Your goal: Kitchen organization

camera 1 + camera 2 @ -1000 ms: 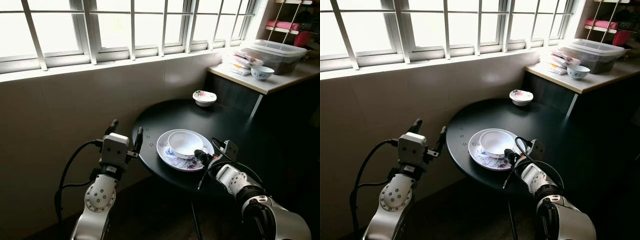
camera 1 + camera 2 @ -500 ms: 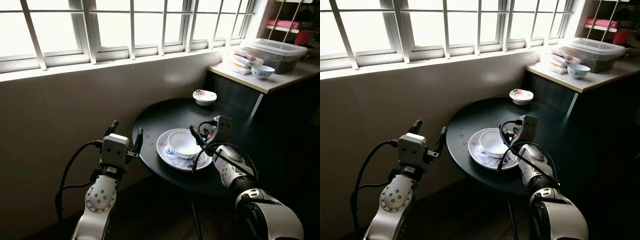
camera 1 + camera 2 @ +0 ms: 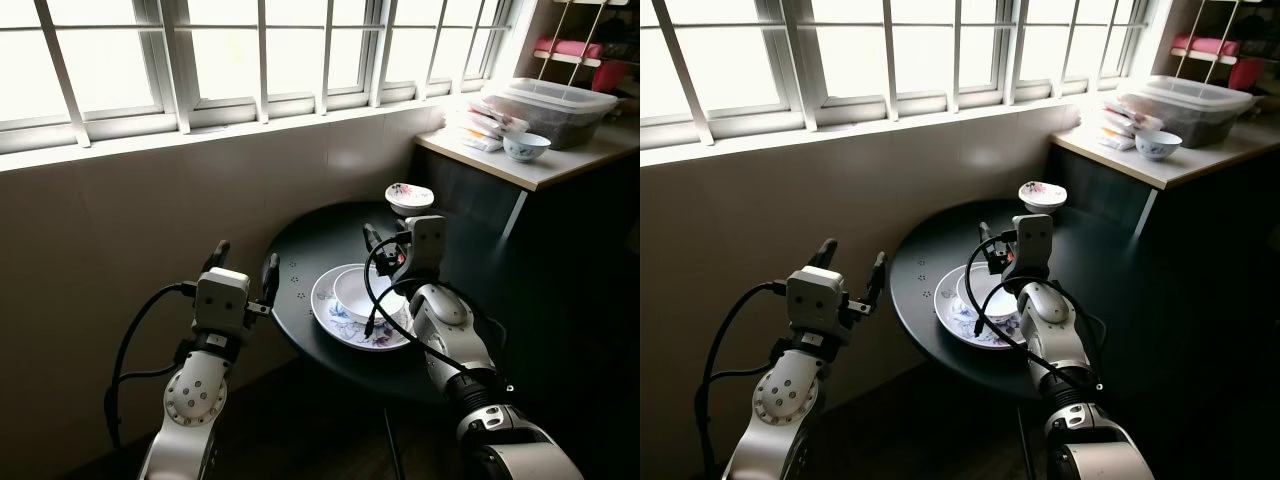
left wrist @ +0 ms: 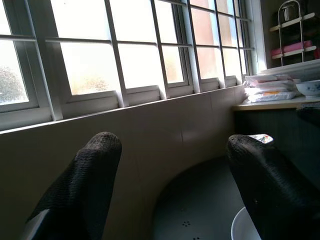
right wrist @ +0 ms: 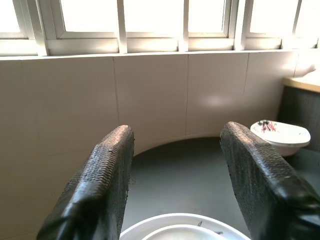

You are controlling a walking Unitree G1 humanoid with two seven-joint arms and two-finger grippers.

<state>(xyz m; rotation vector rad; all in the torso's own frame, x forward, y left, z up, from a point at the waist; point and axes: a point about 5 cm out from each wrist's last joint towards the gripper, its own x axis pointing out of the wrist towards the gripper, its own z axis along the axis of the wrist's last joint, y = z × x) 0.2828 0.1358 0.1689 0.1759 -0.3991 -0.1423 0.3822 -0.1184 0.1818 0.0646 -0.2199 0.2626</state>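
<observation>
A white bowl (image 3: 360,291) sits inside a flowered plate (image 3: 338,318) on the round black table (image 3: 330,230). A small flowered bowl (image 3: 409,196) stands near the table's far edge and also shows in the right wrist view as the small bowl (image 5: 280,135). My right gripper (image 3: 381,240) hovers above the far side of the white bowl, open and empty, pointing toward the window wall; the plate's rim (image 5: 170,221) lies well below its fingers (image 5: 100,185). My left gripper (image 3: 243,262) is raised left of the table, open and empty, apart from everything.
A tiled wall under barred windows (image 3: 260,60) runs behind the table. At the right a pale counter (image 3: 530,168) carries a patterned bowl (image 3: 525,146), a plastic tub (image 3: 560,105) and stacked packets (image 3: 488,125). Dark floor lies under the table.
My right arm has risen from the table's near edge and swung up over the bowl toward the window. The left arm has held still; the view shifted slightly.
</observation>
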